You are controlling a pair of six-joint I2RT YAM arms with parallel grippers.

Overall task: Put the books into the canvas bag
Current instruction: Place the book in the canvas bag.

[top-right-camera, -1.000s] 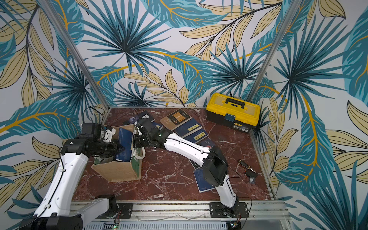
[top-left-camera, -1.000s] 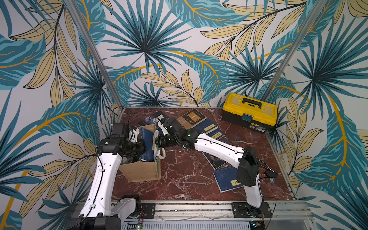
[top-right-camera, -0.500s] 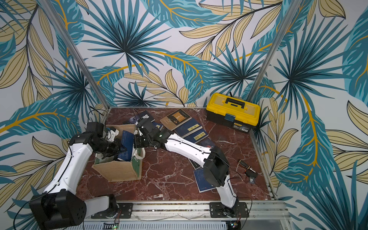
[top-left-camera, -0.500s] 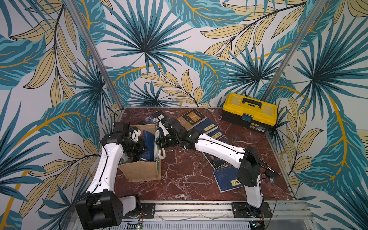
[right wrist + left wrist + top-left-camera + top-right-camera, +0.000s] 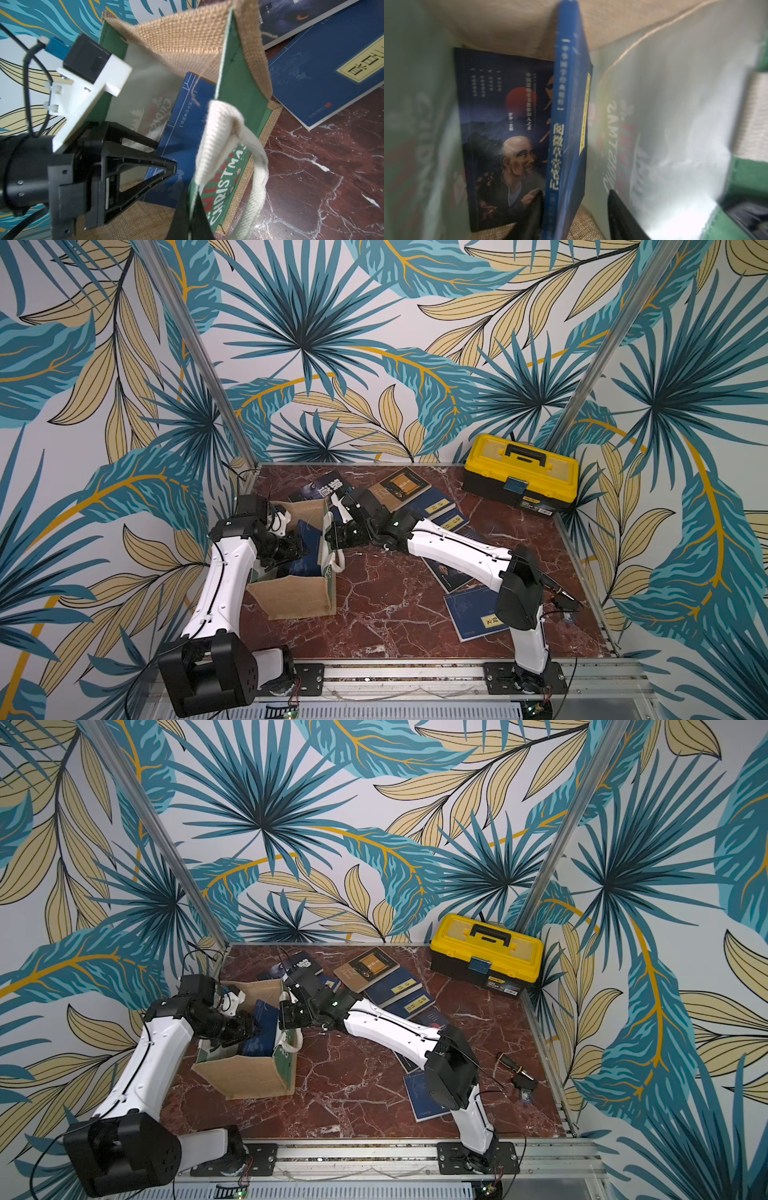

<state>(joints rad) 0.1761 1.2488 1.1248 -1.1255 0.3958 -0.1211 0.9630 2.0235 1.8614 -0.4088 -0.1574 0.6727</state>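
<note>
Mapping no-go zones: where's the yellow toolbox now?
In both top views the yellow toolbox sits in the far right corner of the table, apart from the navy books lying nearer the centre.

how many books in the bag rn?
2. A dark portrait-cover book lies deeper in the bag; a blue book stands on edge between the left gripper's open fingers. Others may be hidden behind them.

One bag point(image 5: 291, 601), one toolbox point(image 5: 519, 472) — about ten books point(image 5: 473, 614)
</note>
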